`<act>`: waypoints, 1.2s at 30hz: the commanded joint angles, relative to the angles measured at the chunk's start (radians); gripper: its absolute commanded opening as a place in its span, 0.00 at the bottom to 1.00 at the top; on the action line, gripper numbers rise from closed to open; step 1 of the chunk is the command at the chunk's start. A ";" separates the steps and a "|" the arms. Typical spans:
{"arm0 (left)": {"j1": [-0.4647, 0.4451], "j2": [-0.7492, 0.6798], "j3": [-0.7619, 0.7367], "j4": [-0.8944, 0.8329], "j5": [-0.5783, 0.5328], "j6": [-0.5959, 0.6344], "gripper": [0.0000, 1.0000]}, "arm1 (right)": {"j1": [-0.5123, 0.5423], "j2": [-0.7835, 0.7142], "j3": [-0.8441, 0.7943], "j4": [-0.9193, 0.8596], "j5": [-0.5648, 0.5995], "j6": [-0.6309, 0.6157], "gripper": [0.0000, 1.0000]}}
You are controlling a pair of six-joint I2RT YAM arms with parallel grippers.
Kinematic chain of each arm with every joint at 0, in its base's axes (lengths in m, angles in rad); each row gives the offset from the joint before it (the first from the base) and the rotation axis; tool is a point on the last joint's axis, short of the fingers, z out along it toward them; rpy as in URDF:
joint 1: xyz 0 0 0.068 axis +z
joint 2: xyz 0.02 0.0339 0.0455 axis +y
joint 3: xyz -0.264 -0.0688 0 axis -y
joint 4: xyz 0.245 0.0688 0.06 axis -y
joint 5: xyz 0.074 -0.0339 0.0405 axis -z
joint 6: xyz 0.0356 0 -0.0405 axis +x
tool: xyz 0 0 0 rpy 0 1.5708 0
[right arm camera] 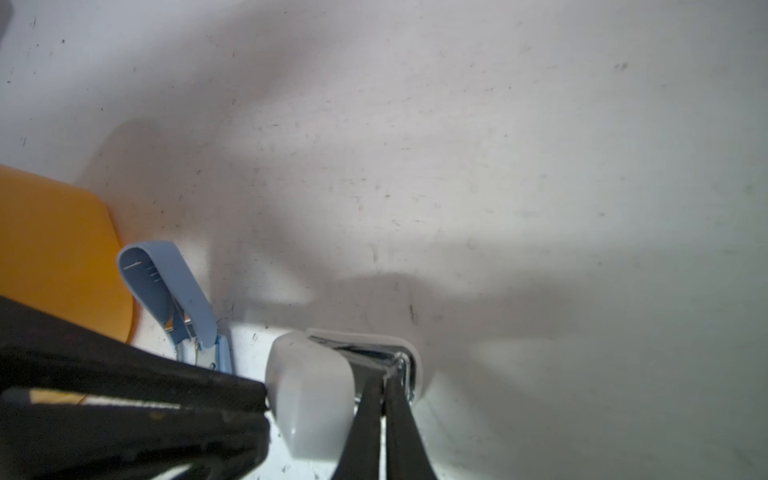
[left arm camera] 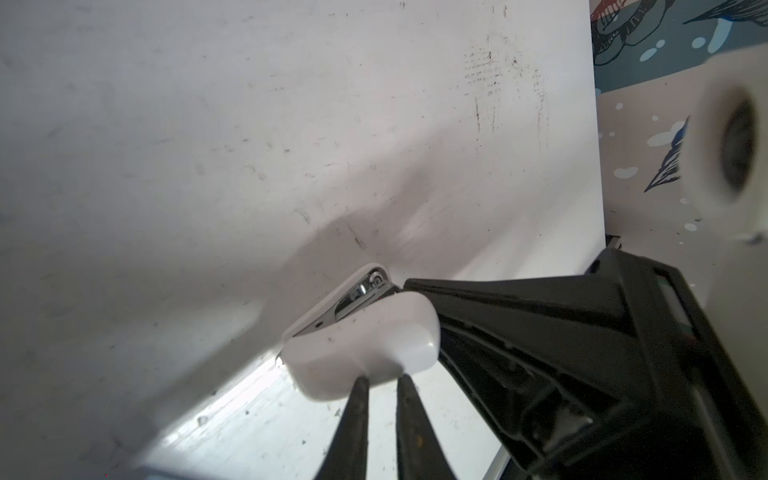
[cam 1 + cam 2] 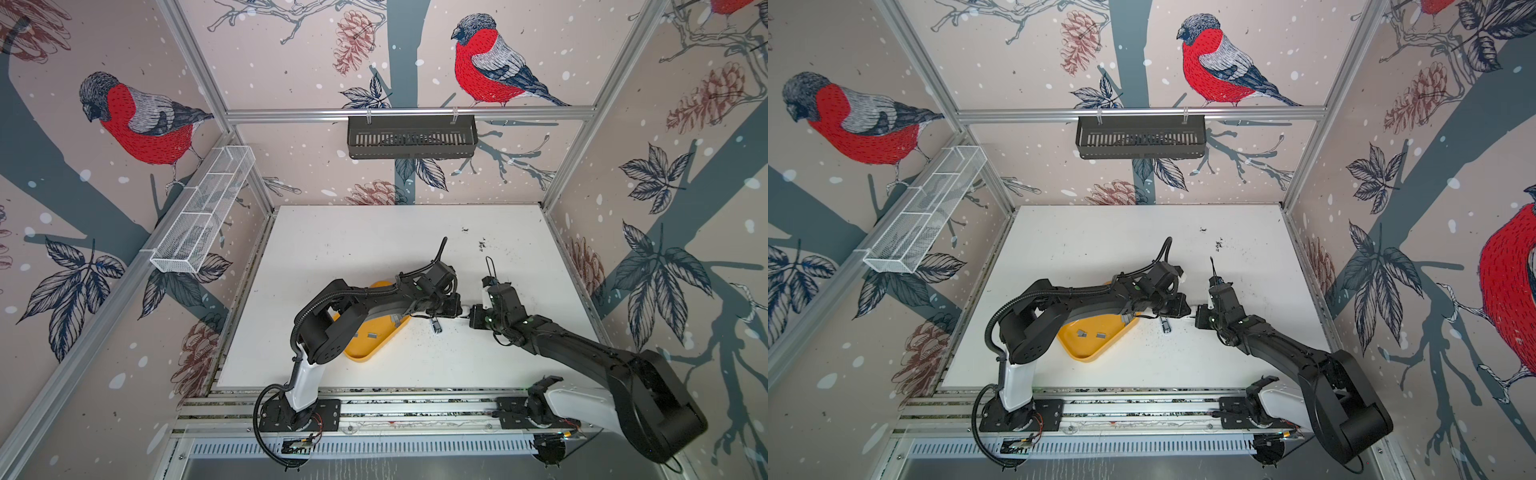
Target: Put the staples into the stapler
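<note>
Grips a small white stapler [image 2: 365, 353] from two sides, just past the right end of the yellow tray [image 3: 1090, 351], over the scuffed white surface [image 3: 374, 249]. Pinches the stapler's chrome inner rail with the right gripper [image 1: 384, 374], jaws all but shut, only a sliver of gap between the black fingers [image 1: 368, 415]. Closes the left gripper [image 2: 382, 380] to a slim gap on the rounded end of the stapler's white cover, fingertips [image 2: 360, 388] tucked against its edge. Shows, in both wrist views, the cover swung away from the thin white base, with the chrome rail bare between them. Cannot tell whether any strip sits in that rail. Cannot tell either whether the stapler rests on the surface or hangs just above it.

Has the staples [image 3: 1100, 334] in the yellow tray, apart from the white stapler: short grey strips lying flat on the tray floor, two near its middle in both top views, and what looks like a third nearer its right end.

Has a smaller blue stapler [image 1: 174, 291] on the surface just beside the tray's right end, between tray and white stapler, blue cover tipped up, thin spring showing inside. Cannot tell whether it touches the left gripper.
</note>
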 commanded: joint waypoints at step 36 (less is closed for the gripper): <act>-0.003 -0.081 -0.022 -0.032 -0.032 0.681 0.54 | -0.121 -0.223 0.050 -0.146 -0.138 0.025 0.28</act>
